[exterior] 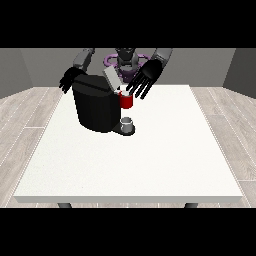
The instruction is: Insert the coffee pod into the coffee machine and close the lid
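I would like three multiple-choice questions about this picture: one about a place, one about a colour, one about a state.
1. Where is the small grey cup?
A. on the machine's base, below the red part
B. at the table's near edge
C. in a hand

2. What colour is the coffee machine body?
A. white
B. black
C. blue

3. How is the lid?
A. shut flat
B. raised and tilted
C. lying on the table

Answers: 1 A, it stands under the red part. 2 B, the body is black. 3 B, the grey flap points upward.

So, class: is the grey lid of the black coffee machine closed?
No: the grey lid stands tilted up above the black coffee machine.
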You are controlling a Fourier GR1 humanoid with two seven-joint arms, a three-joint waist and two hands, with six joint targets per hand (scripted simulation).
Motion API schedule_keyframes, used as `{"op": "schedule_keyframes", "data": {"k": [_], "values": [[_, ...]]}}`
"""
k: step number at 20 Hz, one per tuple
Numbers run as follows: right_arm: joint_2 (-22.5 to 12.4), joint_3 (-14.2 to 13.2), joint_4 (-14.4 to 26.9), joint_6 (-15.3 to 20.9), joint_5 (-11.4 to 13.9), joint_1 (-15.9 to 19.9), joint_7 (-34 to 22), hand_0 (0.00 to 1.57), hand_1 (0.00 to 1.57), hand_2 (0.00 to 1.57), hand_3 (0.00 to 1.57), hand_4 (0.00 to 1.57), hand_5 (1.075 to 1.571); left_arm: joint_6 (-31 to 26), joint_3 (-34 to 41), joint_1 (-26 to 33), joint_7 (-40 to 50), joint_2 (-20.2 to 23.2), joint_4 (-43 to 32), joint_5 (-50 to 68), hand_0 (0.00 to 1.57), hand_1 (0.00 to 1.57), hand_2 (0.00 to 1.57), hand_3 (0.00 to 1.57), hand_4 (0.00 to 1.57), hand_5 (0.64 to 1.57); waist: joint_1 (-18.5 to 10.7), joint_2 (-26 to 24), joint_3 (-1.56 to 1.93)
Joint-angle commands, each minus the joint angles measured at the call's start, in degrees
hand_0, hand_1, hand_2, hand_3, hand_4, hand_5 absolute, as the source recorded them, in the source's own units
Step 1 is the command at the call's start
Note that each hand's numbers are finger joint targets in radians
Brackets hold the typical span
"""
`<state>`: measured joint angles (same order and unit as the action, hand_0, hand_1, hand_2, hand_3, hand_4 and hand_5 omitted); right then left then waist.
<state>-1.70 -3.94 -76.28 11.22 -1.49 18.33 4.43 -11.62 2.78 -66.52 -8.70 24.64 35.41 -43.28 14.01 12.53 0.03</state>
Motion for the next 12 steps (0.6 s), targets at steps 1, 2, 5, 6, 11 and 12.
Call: {"op": "schedule_keyframes", "data": {"k": [1,2,5,6,11,12], "values": [[1.62,4.49,0.27,4.17,0.25,-3.51,2.03,0.00,0.00,0.00,0.00,0.39,1.571,-1.78,0.94,-0.38,1.25,0.17,-0.37,0.50,0.00,0.00,0.00,0.00,0.00,1.571,-1.02,-2.02,-0.02],[-0.04,2.37,-3.07,-1.30,-0.63,-4.85,-1.07,0.00,0.00,0.00,0.00,0.38,1.571,-0.37,1.11,3.80,-1.20,1.16,-1.05,0.32,0.00,0.00,0.00,0.00,0.00,1.571,0.73,-4.18,-0.04],[-1.37,-1.83,0.82,-2.12,-3.46,-2.17,1.54,0.00,0.00,0.00,0.00,0.41,1.571,1.36,-0.33,4.24,1.33,-3.72,1.71,-0.34,0.00,0.00,0.00,0.00,0.00,1.571,-2.34,-4.12,-0.01],[-0.77,-2.26,1.36,0.32,-2.70,-3.79,-0.30,0.00,0.00,0.00,0.00,0.39,1.571,-2.86,1.33,5.27,-1.92,-2.04,1.54,2.51,0.00,0.00,0.00,0.00,0.00,1.571,-4.91,-6.71,-0.02],[-0.83,-1.59,-0.09,-1.47,-3.22,-9.11,1.01,0.00,0.00,0.00,0.00,0.40,1.571,0.06,9.30,9.07,-0.53,-6.06,1.18,10.60,0.00,0.00,0.00,0.00,0.00,1.571,-5.59,-11.46,-0.05],[-1.72,-2.35,0.98,-2.00,-3.21,-10.62,2.33,0.00,0.00,0.00,0.00,0.37,1.571,-0.22,9.63,10.33,-0.95,-7.13,1.82,11.59,0.00,0.00,0.00,0.00,0.00,1.571,-6.90,-12.81,-0.03]]}}
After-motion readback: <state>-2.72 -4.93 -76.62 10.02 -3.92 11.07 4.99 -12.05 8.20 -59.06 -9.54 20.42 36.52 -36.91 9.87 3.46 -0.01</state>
